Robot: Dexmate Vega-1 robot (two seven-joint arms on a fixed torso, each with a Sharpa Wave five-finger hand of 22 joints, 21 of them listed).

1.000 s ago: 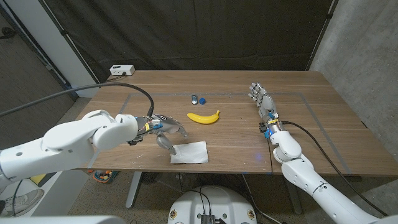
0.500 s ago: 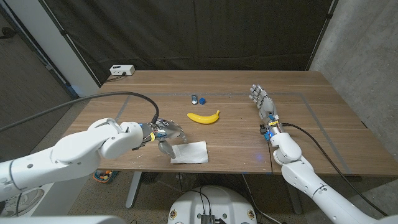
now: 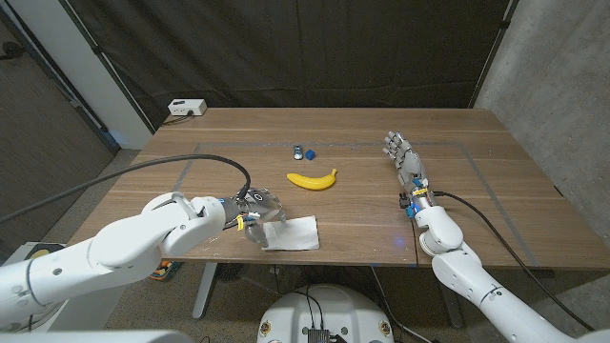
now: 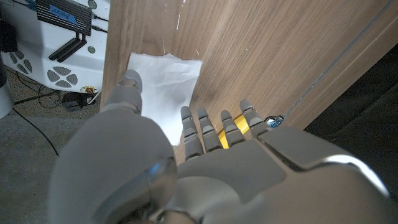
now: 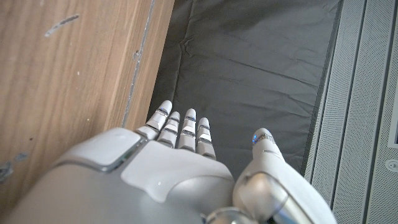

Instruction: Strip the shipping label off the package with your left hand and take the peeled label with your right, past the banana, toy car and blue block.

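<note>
A flat white package [image 3: 294,233] lies at the table's near edge, left of the middle; no separate label can be made out on it. My left hand [image 3: 257,211] hovers over its left end with the fingers apart, and the thumb [image 4: 129,85] points at the white sheet [image 4: 168,81]. Whether the hand touches the sheet cannot be told. Farther back lie the yellow banana [image 3: 313,178], the small toy car [image 3: 297,151] and the blue block [image 3: 310,151]. My right hand [image 3: 404,158] stands over the table's right side, fingers straight and holding nothing [image 5: 180,130].
A white box with a cable [image 3: 187,108] sits at the far left corner. The table edge [image 3: 315,260] runs just in front of the package. Bare wood [image 3: 505,191] spreads to the right of my right hand.
My left hand has sunk lower over the package's left end, and its forearm has swung toward the table's front edge. My right hand has stayed put.
</note>
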